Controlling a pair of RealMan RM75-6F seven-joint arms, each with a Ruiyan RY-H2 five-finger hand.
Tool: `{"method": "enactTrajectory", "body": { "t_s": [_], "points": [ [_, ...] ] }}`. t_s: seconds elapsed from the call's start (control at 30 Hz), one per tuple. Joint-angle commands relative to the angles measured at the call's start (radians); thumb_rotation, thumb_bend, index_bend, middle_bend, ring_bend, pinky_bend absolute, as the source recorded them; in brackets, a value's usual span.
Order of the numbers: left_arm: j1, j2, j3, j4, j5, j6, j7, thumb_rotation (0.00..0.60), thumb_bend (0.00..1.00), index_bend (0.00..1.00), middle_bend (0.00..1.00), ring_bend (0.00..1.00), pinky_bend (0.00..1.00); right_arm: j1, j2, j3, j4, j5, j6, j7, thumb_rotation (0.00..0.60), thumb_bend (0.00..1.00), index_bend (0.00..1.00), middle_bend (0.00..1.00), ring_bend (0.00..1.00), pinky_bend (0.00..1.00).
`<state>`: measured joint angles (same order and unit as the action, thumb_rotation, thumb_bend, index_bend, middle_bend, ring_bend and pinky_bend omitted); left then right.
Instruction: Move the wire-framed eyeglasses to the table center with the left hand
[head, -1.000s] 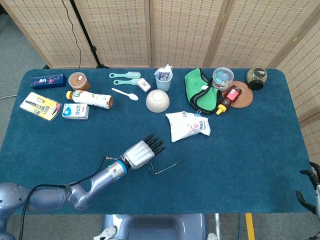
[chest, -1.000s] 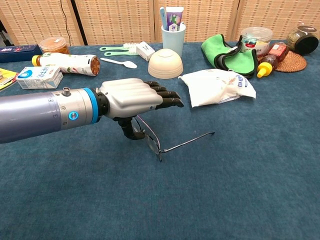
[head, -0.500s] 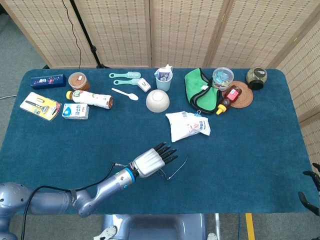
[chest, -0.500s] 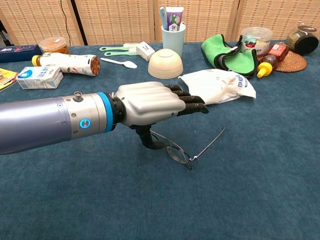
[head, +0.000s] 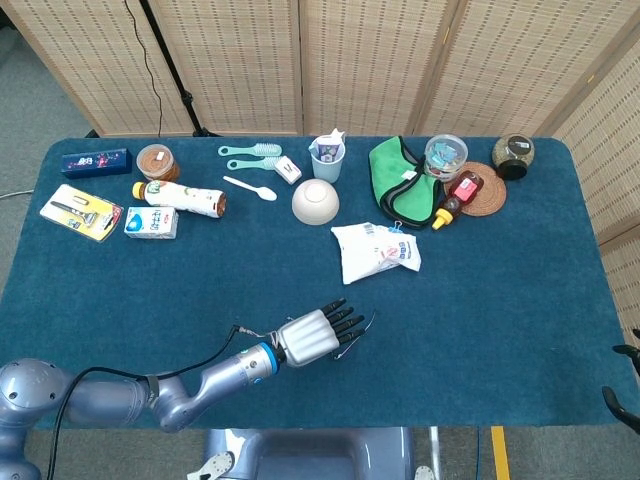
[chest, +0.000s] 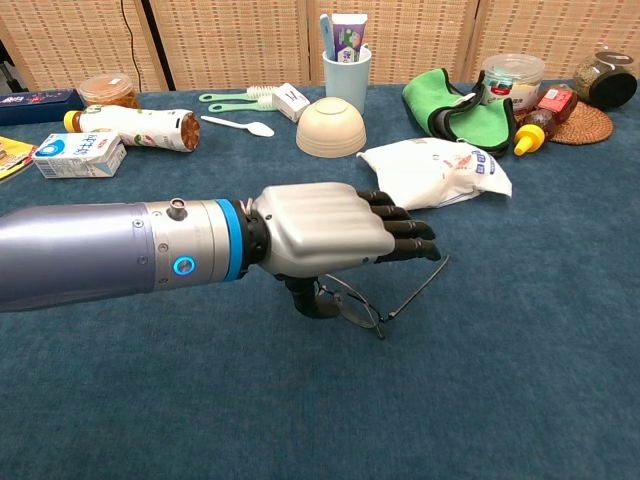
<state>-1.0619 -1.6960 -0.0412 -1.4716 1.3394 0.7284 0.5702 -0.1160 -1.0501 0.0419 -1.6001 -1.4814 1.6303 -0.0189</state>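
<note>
Since the previous frames, the left hand (chest: 335, 235) has pushed the wire-framed eyeglasses (chest: 375, 300) rightward along the near part of the table (head: 500, 300), from left of the midline to roughly below the white pouch (head: 375, 251); in the chest view the hand now sits lower over the frame. The thumb reaches down to the eyeglasses under the palm while the other fingers (chest: 405, 230) extend forward, so the hand appears to be open and not holding the frame, with one temple arm projecting to the right. The eyeglasses lie at or just above the cloth; contact cannot be confirmed. Judged from the open hand, the eyeglasses are not yet grasped, and closing the hand on them comes next. The right hand (head: 625, 385) shows only at the far right edge; its state cannot be determined. Printing on the white pouch and the milk carton (head: 151, 222) is too small to read.
</note>
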Motion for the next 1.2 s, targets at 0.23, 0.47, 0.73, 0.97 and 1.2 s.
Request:
{"method": "enactTrajectory", "body": {
  "t_s": [0.23,0.47,0.73,0.97,1.2],
  "points": [
    [-0.053,0.013,0.000,0.026,0.046,-0.060,-0.005,0.600,0.29,0.00,0.00,0.00,0.00,-0.006,0.001,0.002,-0.003,0.002,0.007,-0.004,0.600,0.30,0.31,0.15,0.19,0.27],
    [-0.083,0.017,-0.003,0.042,0.047,-0.097,0.004,0.600,0.29,0.00,0.00,0.00,0.00,-0.006,0.004,0.005,-0.006,0.002,0.008,-0.004,0.600,0.30,0.31,0.15,0.19,0.27],
    [-0.103,-0.002,-0.004,0.070,0.028,-0.119,0.033,0.600,0.29,0.00,0.00,0.00,0.00,-0.009,0.005,0.007,-0.005,0.003,0.010,-0.004,0.600,0.30,0.31,0.15,0.19,0.27],
    [-0.118,-0.018,-0.009,0.085,0.002,-0.133,0.048,0.600,0.29,0.00,0.00,0.00,0.00,-0.014,0.006,0.009,-0.002,0.007,0.014,0.002,0.600,0.30,0.31,0.15,0.19,0.28],
    [-0.133,-0.016,-0.020,0.080,-0.039,-0.153,0.048,0.600,0.29,0.01,0.00,0.00,0.00,-0.014,0.005,0.009,0.001,0.009,0.011,0.003,0.600,0.30,0.31,0.15,0.19,0.28]
  ]
}}
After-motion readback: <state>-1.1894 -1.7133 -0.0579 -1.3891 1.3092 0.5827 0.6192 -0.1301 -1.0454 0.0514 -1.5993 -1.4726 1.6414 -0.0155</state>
